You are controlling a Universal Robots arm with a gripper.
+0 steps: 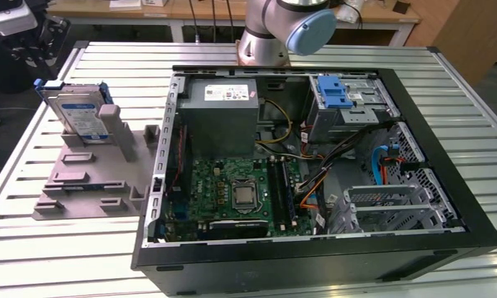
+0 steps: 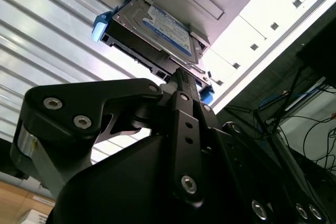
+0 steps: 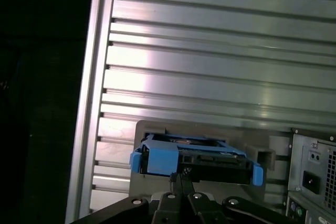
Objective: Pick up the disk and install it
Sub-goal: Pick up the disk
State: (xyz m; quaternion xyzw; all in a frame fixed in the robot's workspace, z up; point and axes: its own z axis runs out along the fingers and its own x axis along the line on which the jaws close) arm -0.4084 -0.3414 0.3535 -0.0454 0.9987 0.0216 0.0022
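Observation:
The disk (image 1: 80, 117), a silver drive with a blue-and-white label in a blue bracket, stands on edge in a grey fixture (image 1: 91, 180) at the exterior view's left. My gripper (image 1: 41, 56) hangs just behind and above it, apart from it. The second wrist view shows the disk's (image 2: 157, 30) label face beyond my gripper (image 2: 181, 80). In the first wrist view the disk's (image 3: 210, 158) edge lies just past my gripper (image 3: 178, 179). The fingers look pressed together, with nothing between them.
An open computer case (image 1: 447, 248) fills the middle and right of the slatted metal table (image 1: 91, 261). Inside are a grey power supply (image 1: 223, 118), a green motherboard (image 1: 240, 192) and a drive bay with a blue latch (image 1: 335, 93). The arm's base (image 1: 273, 31) stands behind the case.

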